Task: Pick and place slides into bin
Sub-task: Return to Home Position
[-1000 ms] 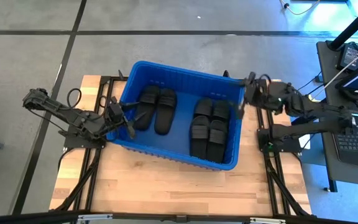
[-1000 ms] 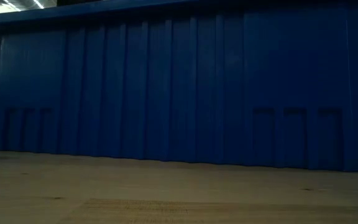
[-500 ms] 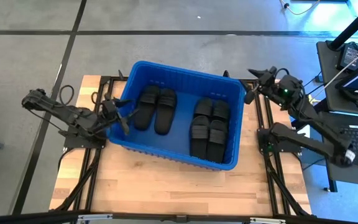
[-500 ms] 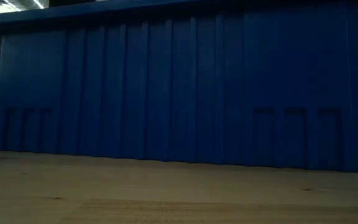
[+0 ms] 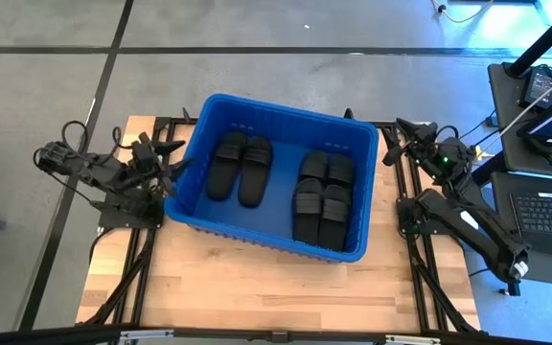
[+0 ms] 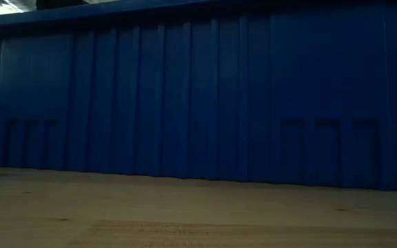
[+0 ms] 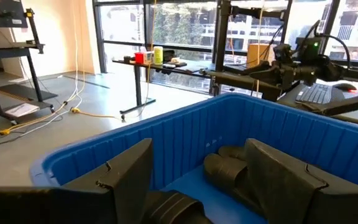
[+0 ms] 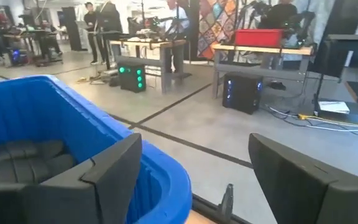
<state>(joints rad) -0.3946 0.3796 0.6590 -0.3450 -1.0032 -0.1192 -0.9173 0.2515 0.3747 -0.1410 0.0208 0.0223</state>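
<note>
Six matte black ribbed-strap slides (image 5: 255, 171) lie flat inside the bright-blue rectangular plastic bin (image 5: 257, 236) at frame centre, while the left gripper (image 5: 172, 158) and right gripper (image 5: 394, 142) hang wide open, empty, just outside its side walls.

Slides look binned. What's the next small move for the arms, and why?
Probably fold both arms back to home. All six slides lie inside the bin, and the left gripper and right gripper hang open and empty just outside its side walls, so nothing is left to pick.
</note>
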